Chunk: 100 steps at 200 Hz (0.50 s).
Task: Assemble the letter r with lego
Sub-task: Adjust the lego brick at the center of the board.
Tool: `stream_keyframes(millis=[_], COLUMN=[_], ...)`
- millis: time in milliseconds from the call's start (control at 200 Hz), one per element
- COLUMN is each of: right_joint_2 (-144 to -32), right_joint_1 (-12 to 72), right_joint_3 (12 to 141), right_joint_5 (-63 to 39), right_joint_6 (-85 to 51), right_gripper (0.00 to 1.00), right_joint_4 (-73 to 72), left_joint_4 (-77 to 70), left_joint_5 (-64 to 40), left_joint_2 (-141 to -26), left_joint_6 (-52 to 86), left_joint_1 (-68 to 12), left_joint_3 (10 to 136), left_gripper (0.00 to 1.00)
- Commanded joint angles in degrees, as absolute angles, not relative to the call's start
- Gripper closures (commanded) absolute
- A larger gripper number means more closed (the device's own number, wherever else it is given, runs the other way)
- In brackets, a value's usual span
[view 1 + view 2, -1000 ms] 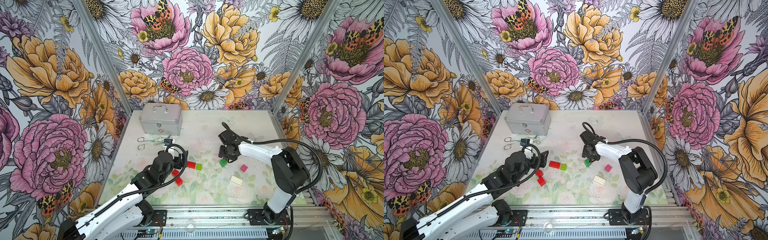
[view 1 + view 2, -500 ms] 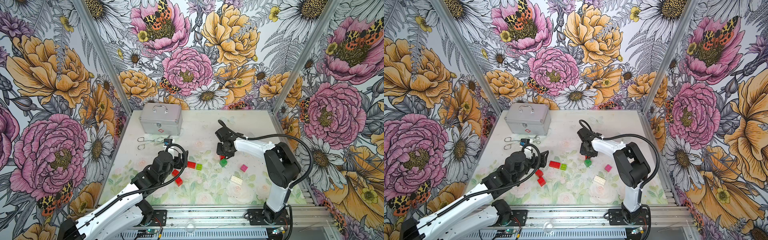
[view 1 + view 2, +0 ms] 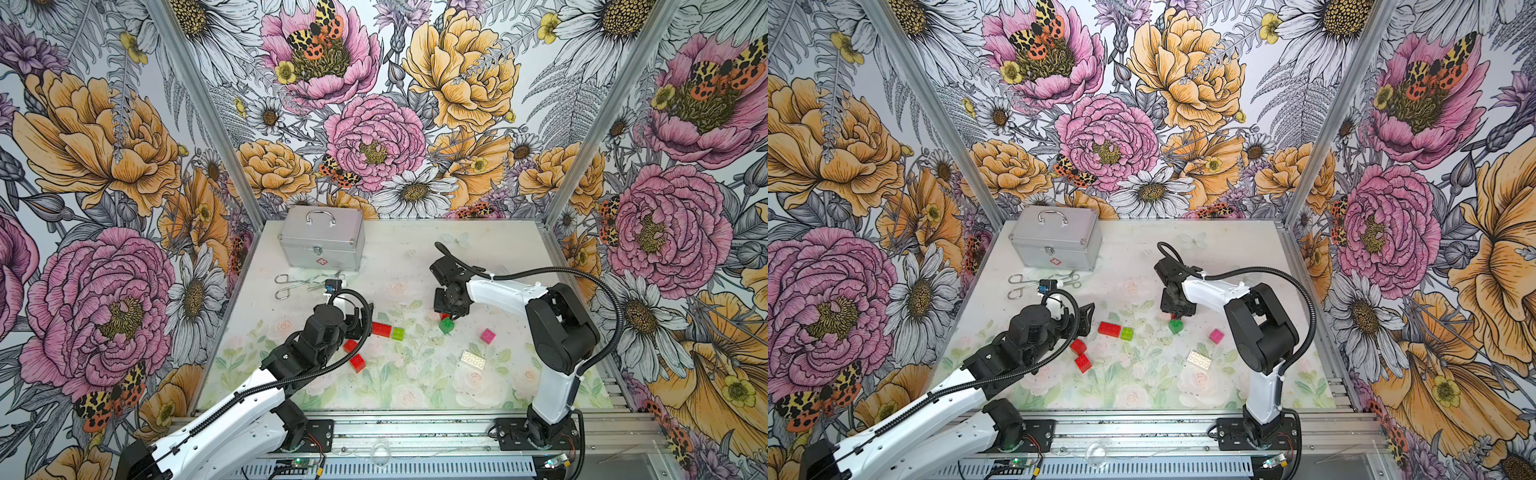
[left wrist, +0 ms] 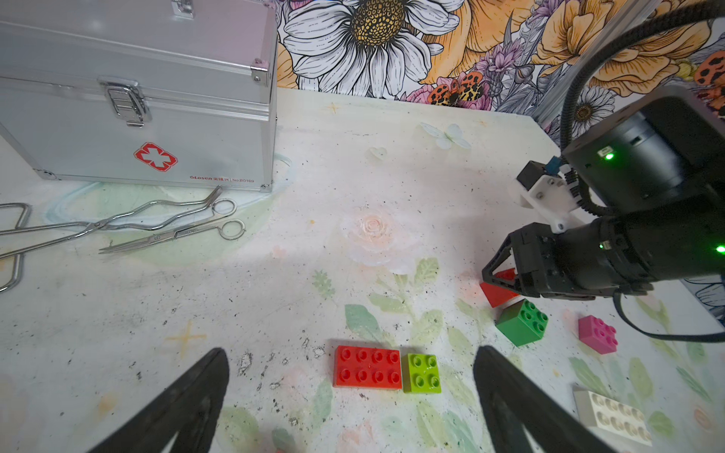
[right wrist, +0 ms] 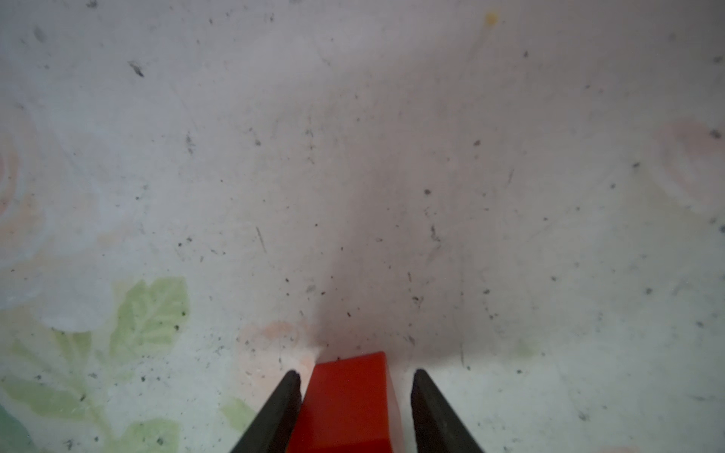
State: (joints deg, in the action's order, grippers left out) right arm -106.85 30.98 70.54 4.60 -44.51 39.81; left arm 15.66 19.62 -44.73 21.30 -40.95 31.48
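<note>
Taking the far wall as twelve, the lego lies scattered over the near half of the tabletop [image 3: 395, 257], nothing stacked. The long red brick [image 3: 381, 329] lies flat left of centre, with the lime brick [image 3: 398, 333] touching its 3 o'clock end. Both lie studs up in the left wrist view. Two small red bricks [image 3: 350, 345] sit at its 7 o'clock, close together, partly behind the left arm's cable. The green brick [image 3: 446, 325] lies well off at 3 o'clock from the lime one. The pink brick [image 3: 488, 336] lies further along the same way. The white brick [image 3: 473, 360] lies at 7 o'clock from the pink, apart from everything.

The left claw [image 3: 1086, 318] is spread wide and holds nothing. It sits just beside the long red brick's 9 o'clock end, and in its wrist view that brick and the lime brick lie between the two black fingers [image 4: 204, 388].

The right claw [image 3: 446, 313] points down at 12 o'clock from the green brick, almost over it. Its jaws are narrow, with the fourth red brick [image 5: 349, 404] between them. One finger [image 5: 286, 400] lies against it and a sliver of tabletop shows at the other side (so whether it truly grips, I cannot tell). From the left wrist that brick [image 4: 496, 294] looks tipped up on an edge.

The case [image 3: 322, 241] stands closed at 11 o'clock, with scissors [image 4: 176, 235] and forceps [image 4: 98, 223] at its 6 o'clock.
</note>
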Motion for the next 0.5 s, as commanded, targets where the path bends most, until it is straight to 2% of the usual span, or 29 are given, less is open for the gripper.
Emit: stream_keyframes(millis=[0,195,355,495], right_joint_2=[-106.06,-107.43,-109.74,-111.33], right_joint_1=[31.77,32.32,32.44,32.46], right_joint_3=[70.28,72.71,76.19,78.33], right_joint_5=[4.61,5.16,5.43,5.74], right_joint_6=[-44.66,-45.09,-45.69,-46.47], right_gripper=[0.59,0.68,0.68,0.64], right_joint_4=[40.08,40.08,40.17,40.33], left_joint_4=[15.38,15.20,15.21,15.63], left_joint_5=[18.72,18.63,18.63,18.83], left_joint_2=[-44.82,-44.65,-44.24,-43.78], left_joint_6=[21.85,21.88,21.89,21.80], left_joint_1=[-40.26,-39.77,-39.52,-39.51], left_joint_3=[30.89,30.78,30.76,30.76], left_gripper=[0.01,0.01,0.01,0.01])
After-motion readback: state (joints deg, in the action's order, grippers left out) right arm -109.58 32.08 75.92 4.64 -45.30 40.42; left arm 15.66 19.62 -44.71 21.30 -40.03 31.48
